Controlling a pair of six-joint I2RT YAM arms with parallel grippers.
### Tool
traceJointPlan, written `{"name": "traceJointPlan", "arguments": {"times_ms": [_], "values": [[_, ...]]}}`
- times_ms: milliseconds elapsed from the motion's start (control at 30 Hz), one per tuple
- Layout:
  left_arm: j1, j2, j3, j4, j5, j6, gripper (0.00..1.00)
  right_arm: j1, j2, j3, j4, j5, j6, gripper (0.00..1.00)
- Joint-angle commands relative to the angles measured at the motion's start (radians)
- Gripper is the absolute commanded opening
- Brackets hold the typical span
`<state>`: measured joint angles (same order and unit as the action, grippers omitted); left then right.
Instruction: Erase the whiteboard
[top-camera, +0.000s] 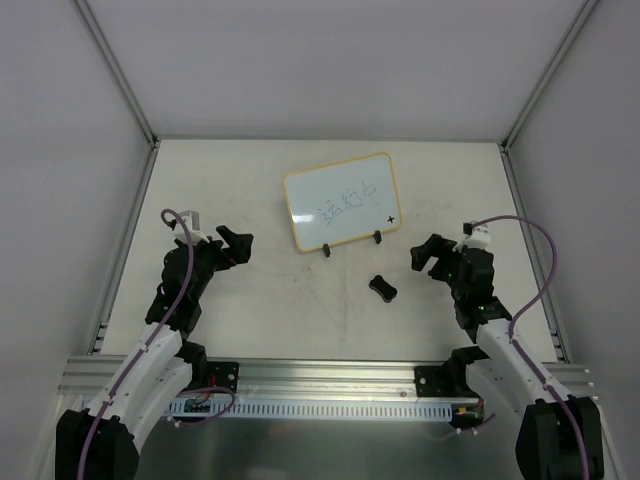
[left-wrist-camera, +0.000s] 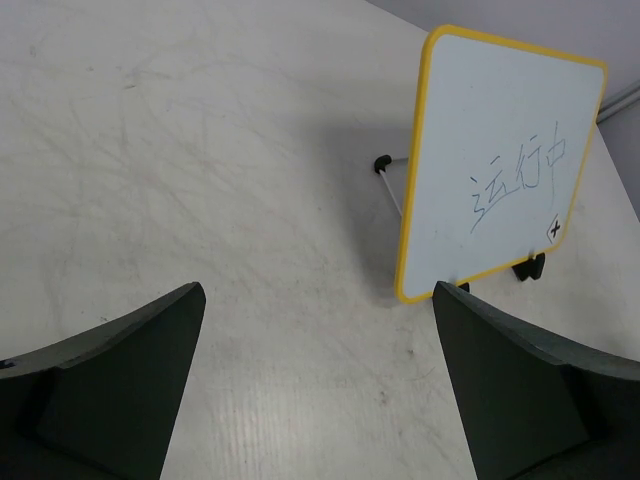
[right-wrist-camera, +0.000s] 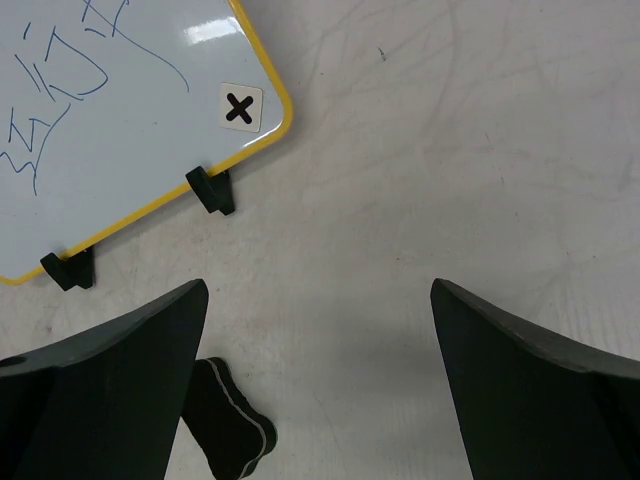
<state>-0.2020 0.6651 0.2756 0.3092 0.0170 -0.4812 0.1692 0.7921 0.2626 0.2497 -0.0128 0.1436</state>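
The whiteboard (top-camera: 341, 203) stands propped on two black clip feet at the table's middle back, with blue writing on it and a black corner mark. It also shows in the left wrist view (left-wrist-camera: 495, 165) and the right wrist view (right-wrist-camera: 110, 110). The small black bone-shaped eraser (top-camera: 383, 287) lies on the table in front of the board, and in the right wrist view (right-wrist-camera: 228, 420) it sits by my left finger. My left gripper (top-camera: 237, 243) is open and empty, left of the board. My right gripper (top-camera: 424, 254) is open and empty, right of the eraser.
The table (top-camera: 270, 300) is a scuffed white surface with grey walls on three sides. A metal rail (top-camera: 320, 385) runs along the near edge by the arm bases.
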Motion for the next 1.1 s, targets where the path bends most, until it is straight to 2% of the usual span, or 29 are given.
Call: {"name": "traceJointPlan", "arguments": {"times_ms": [0, 133, 200, 333, 467, 633, 733, 767, 933, 1067], "values": [[0.000, -0.016, 0.004, 0.025, 0.011, 0.018, 0.99, 0.003, -0.011, 0.033, 0.023, 0.002, -0.004, 0.99], [0.000, -0.018, 0.004, 0.025, 0.014, 0.021, 0.99, 0.006, -0.001, 0.038, 0.042, -0.079, -0.021, 0.99], [0.000, -0.012, 0.005, 0.024, 0.027, 0.029, 0.99, 0.007, 0.021, 0.041, 0.089, -0.174, -0.025, 0.99], [0.000, 0.005, 0.014, 0.024, 0.044, 0.030, 0.99, 0.047, 0.076, 0.085, 0.077, -0.208, -0.047, 0.99], [0.000, 0.030, 0.016, 0.021, 0.017, 0.023, 0.99, 0.150, 0.163, 0.190, -0.081, -0.095, -0.101, 0.99], [0.000, 0.057, 0.040, 0.007, 0.015, 0.009, 0.99, 0.275, 0.194, 0.253, -0.144, -0.021, -0.168, 0.99], [0.000, 0.083, 0.018, 0.054, -0.012, 0.007, 0.99, 0.303, 0.219, 0.320, -0.269, 0.002, -0.190, 0.99], [0.000, 0.115, 0.007, 0.089, -0.011, 0.004, 0.99, 0.309, 0.251, 0.348, -0.367, -0.003, -0.197, 0.99], [0.001, 0.157, -0.012, 0.195, 0.037, -0.022, 0.99, 0.345, 0.272, 0.391, -0.447, 0.010, -0.213, 0.99], [0.001, 0.168, 0.010, 0.240, 0.098, -0.003, 0.99, 0.371, 0.355, 0.443, -0.543, 0.028, -0.223, 0.99]]}}
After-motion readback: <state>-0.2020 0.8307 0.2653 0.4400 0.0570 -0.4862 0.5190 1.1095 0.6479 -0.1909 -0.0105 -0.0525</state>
